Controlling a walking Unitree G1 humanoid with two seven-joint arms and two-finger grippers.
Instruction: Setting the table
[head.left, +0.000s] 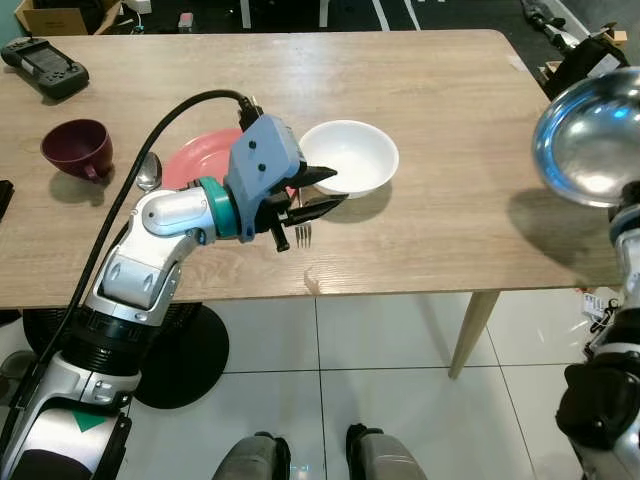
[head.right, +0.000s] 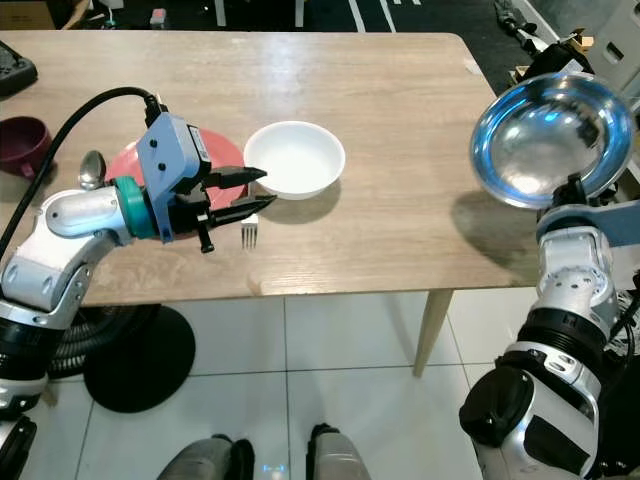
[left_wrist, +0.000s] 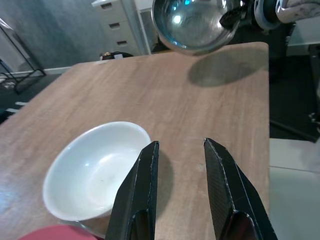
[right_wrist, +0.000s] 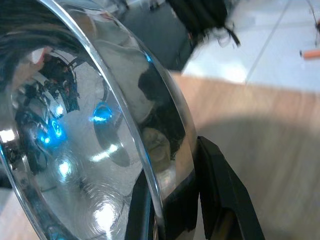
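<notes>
A light wooden table (head.left: 430, 230) is seen from above. The left gripper (head.left: 322, 190) is held low over the table at the near rim of a white bowl (head.left: 352, 155); its fingers (left_wrist: 137, 190) are parted with nothing between them, one tip just beside the bowl's rim. A fork (head.left: 303, 232) lies below the gripper, its tines toward the table edge. A red plate (head.left: 200, 155) is partly hidden behind the left wrist, with a spoon (head.left: 148, 171) at its left edge and a dark red cup (head.left: 77, 148) further left. A black handheld device (head.left: 44, 66) lies at the far corner. The right gripper (right_wrist: 175, 210) is closed on the rim of a shiny steel bowl (head.right: 550, 135), held tilted above the table's right end. No legible writing or brand is made out on any item.
</notes>
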